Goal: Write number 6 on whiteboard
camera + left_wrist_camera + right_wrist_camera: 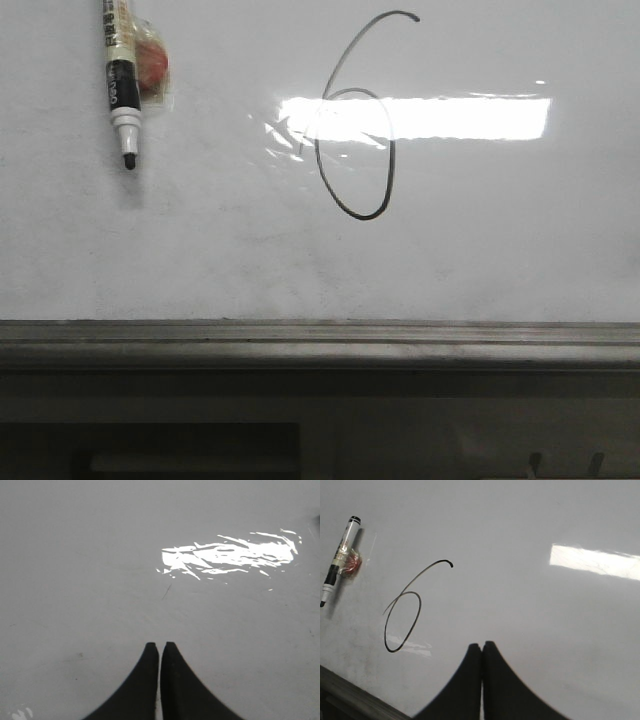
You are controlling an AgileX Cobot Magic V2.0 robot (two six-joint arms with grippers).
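Nearest edge: the grey metal ledge (pixel 320 345) runs the full width along the front of the whiteboard (pixel 520 250); nothing rests on it in view.

Both arms hang clear of the writing. Left gripper (pixel 159 647): fingers drawn together, a hairline slit between the tips, nothing held, over bare board with only faint smudges and a glare patch below it. Right gripper (pixel 482 647): fingers pressed together, empty, hovering beside the figure and apart from it. Judgement: neither needs to grip anything now, hence the closed, idle posture off the surface.

Mid-board, centre: the number 6 (pixel 357 150), a thin dark line, narrow oval loop with a curved tail sweeping toward the far edge. The loop closes; the stroke looks complete. The light reflection crosses its upper loop.

Far left corner: the marker (pixel 120 80), uncapped tip pointing toward the near edge, lying flat with a small red object (pixel 153 62) just beside it. Judgement: set down well apart from the figure, likely to avoid smearing wet ink. Task appears essentially done.
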